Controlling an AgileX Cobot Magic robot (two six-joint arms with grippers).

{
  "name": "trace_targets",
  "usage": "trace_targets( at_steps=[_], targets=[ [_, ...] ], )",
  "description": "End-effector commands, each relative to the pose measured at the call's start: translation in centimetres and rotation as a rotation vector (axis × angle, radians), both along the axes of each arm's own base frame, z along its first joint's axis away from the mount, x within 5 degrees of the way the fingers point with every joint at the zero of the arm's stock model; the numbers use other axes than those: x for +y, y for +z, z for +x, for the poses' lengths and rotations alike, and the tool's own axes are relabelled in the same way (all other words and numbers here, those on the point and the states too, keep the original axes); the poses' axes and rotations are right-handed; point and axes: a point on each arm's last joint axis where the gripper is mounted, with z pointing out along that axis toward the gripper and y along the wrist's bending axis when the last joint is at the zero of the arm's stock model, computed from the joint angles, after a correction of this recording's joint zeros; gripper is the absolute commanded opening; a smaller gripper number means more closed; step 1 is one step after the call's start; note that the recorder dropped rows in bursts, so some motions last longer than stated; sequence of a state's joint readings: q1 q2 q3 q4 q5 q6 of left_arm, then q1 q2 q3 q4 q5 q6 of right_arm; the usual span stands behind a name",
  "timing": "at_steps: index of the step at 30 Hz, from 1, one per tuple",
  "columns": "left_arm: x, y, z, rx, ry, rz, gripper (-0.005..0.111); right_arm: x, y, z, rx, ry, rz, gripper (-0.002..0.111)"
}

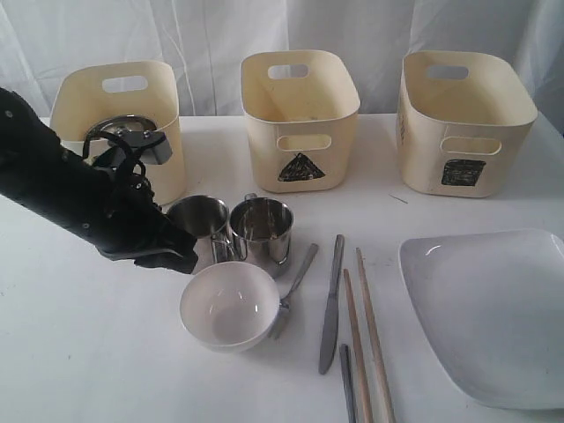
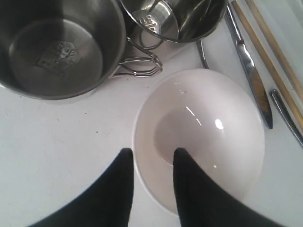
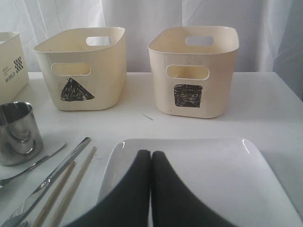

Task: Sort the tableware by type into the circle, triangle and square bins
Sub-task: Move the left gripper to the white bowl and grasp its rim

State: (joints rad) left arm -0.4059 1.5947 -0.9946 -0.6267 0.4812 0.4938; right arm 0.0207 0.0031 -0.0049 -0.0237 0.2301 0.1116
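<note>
**Sorting barely started: almost everything on the table**

Lying unsorted on the white table [image 1: 79, 352]: a steel mug [image 1: 196, 222] and a second steel mug [image 1: 263, 231] side by side, a white bowl [image 1: 227, 304] just in front of them, then to the right a steel fork [image 1: 297, 282], a steel knife [image 1: 332, 304], wooden chopsticks [image 1: 371, 330] and, at the far right, a large white squarish plate [image 1: 485, 308].

Nothing visible inside the triangle bin [image 1: 264, 150] or the square bin [image 1: 423, 150], as far as the exterior view allows. At the leftmost bin [image 1: 79, 106], with its mark hidden behind the left arm [image 1: 62, 194], a round steel thing [image 1: 128, 134], probably the steel bowl; impossible to tell whether inside or only at the front rim. By judgement, at most one piece sorted and all the rest waiting.

Left gripper [image 2: 150, 153] parted, above the white bowl, not pinching yet as far as seen. Probably the bowl as the next piece. Right gripper [image 3: 151, 153] with fingers pressed together, holding nothing, above the near edge of the plate, not touching it.

Table covered in plain matte white, with a thin small sliver [image 3: 148, 117] lying near the square bin. Behind the bins, only a white curtain [image 1: 211, 26] in soft folds.
</note>
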Motion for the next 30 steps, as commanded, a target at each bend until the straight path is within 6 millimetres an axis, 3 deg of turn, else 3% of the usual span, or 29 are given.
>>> trace_targets(
  at_steps=[1, 4, 16, 30],
  targets=[
    [-0.3, -0.8, 0.0, 0.026, -0.002, 0.003, 0.054, 0.0, -0.1, 0.0, -0.006, 0.004, -0.002, 0.000],
    [-0.3, -0.8, 0.1, 0.022, 0.010, -0.004, 0.060, 0.0, -0.1, 0.0, -0.006, 0.004, -0.002, 0.000],
    [-0.3, -0.8, 0.4, 0.001, 0.028, -0.008, 0.060, 0.0, -0.1, 0.0, -0.006, 0.004, -0.002, 0.000],
    [-0.7, -4.4, 1.2, 0.106, 0.041, 0.025, 0.060, 0.0, -0.1, 0.0, -0.007, 0.004, -0.002, 0.000]
  ],
)
